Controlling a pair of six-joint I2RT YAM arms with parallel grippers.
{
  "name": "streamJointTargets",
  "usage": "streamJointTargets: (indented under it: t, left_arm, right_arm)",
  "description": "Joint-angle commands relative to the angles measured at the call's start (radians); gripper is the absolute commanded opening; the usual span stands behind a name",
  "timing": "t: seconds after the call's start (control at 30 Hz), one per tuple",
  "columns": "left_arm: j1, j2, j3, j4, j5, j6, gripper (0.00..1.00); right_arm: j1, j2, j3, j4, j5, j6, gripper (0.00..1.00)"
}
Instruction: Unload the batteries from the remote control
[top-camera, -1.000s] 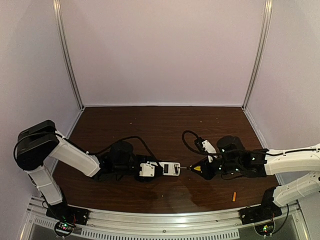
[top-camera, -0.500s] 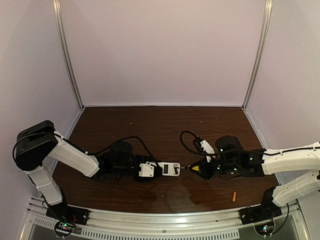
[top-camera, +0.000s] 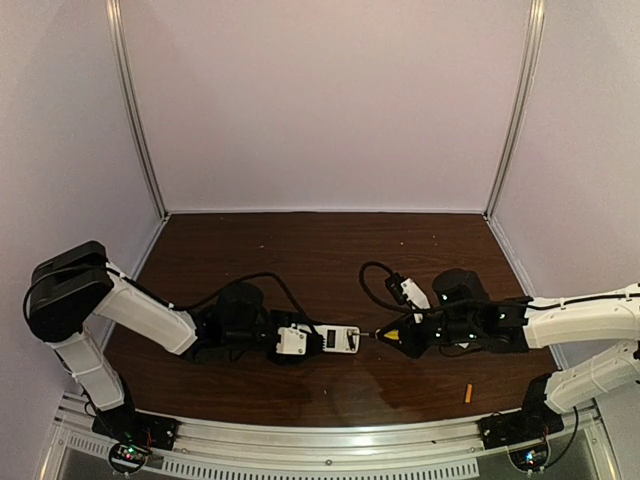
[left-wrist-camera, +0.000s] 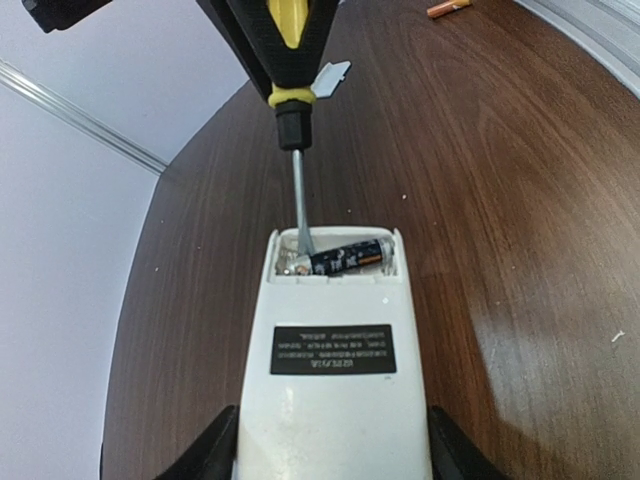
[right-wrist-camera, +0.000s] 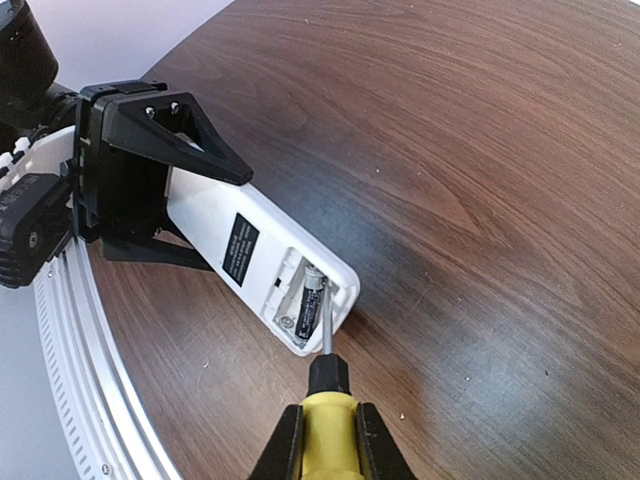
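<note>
The left claw (left-wrist-camera: 332, 440) is clenched on the sides of the remote control (left-wrist-camera: 335, 340), holding its near end with the plain white back facing up and a black label (left-wrist-camera: 333, 349) at mid-length. At the far end of the remote, the open recess holds a dark battery (left-wrist-camera: 345, 258) lying crosswise. Opposite it, the right claw (right-wrist-camera: 328, 445) is grasping the yellow handle of a screwdriver (right-wrist-camera: 325, 385), whose metal shaft slants down into the recess, its tip at one end of the dark battery beside a shiny contact. The two claws face each other near the middle of the dark wooden counter (left-wrist-camera: 520, 200), with the remote just above or on its surface; which cannot be told. A small white cover piece (left-wrist-camera: 332, 75) lies on the counter beyond the screwdriver. An orange battery (top-camera: 466, 392) lies loose on the counter, well apart from the remote, near the base of the right arm.
</note>
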Motion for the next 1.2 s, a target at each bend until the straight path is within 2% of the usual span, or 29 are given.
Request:
streamJointTargets:
  t: [0.0, 0.6, 1.17]
  left_arm:
    - [-0.01, -0.034, -0.009, 0.056, 0.061, 0.016, 0.0]
    - [-0.011, -0.035, -0.022, 0.074, 0.077, 0.022, 0.0]
    - [-0.011, -0.044, -0.015, 0.048, 0.122, 0.012, 0.0]
  right_arm:
    - [-0.015, 0.017, -0.019, 0.042, -0.019, -0.027, 0.0]
    - [-0.022, 0.055, -0.037, 0.118, -0.127, -0.089, 0.0]
    - [-0.015, 0.084, -0.037, 0.165, -0.141, -0.19, 0.0]
